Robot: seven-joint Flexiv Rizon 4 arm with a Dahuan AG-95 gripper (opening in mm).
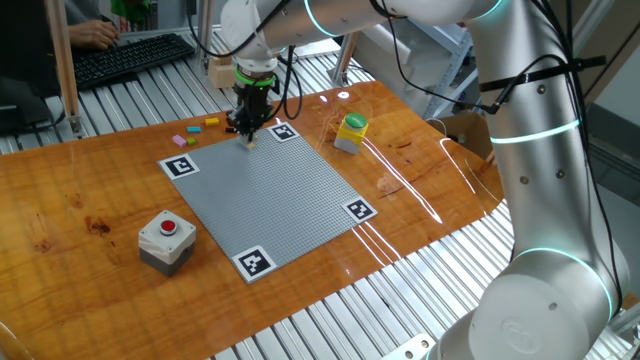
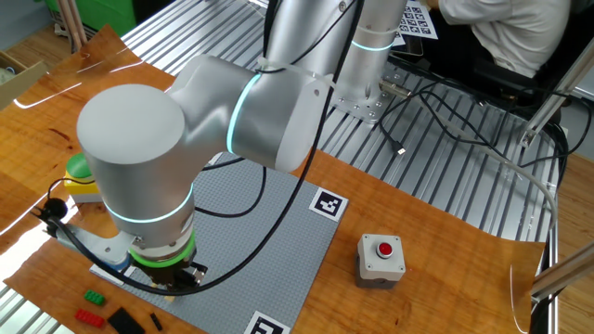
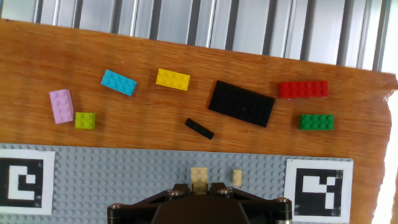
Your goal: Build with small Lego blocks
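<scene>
My gripper point(image 1: 250, 133) stands at the far edge of the grey baseplate point(image 1: 270, 195). In the hand view the fingers point(image 3: 219, 190) are closed on a tan brick point(image 3: 199, 177) that sits on the baseplate studs point(image 3: 124, 180). A smaller tan brick point(image 3: 237, 177) stands just to its right. Loose small Lego blocks lie on the wood beyond: lilac point(image 3: 61, 106), lime point(image 3: 85, 121), cyan point(image 3: 119, 82), yellow point(image 3: 173, 79), a black plate point(image 3: 241, 103), a thin black piece point(image 3: 199, 129), red point(image 3: 303, 89) and green point(image 3: 316, 122).
A grey box with a red button point(image 1: 166, 240) stands at the baseplate's near left. A yellow container with a green top point(image 1: 351, 132) stands to the right. A pale wooden block point(image 1: 221, 72) lies behind the arm. Black-and-white markers point(image 3: 318, 186) mark the plate's corners.
</scene>
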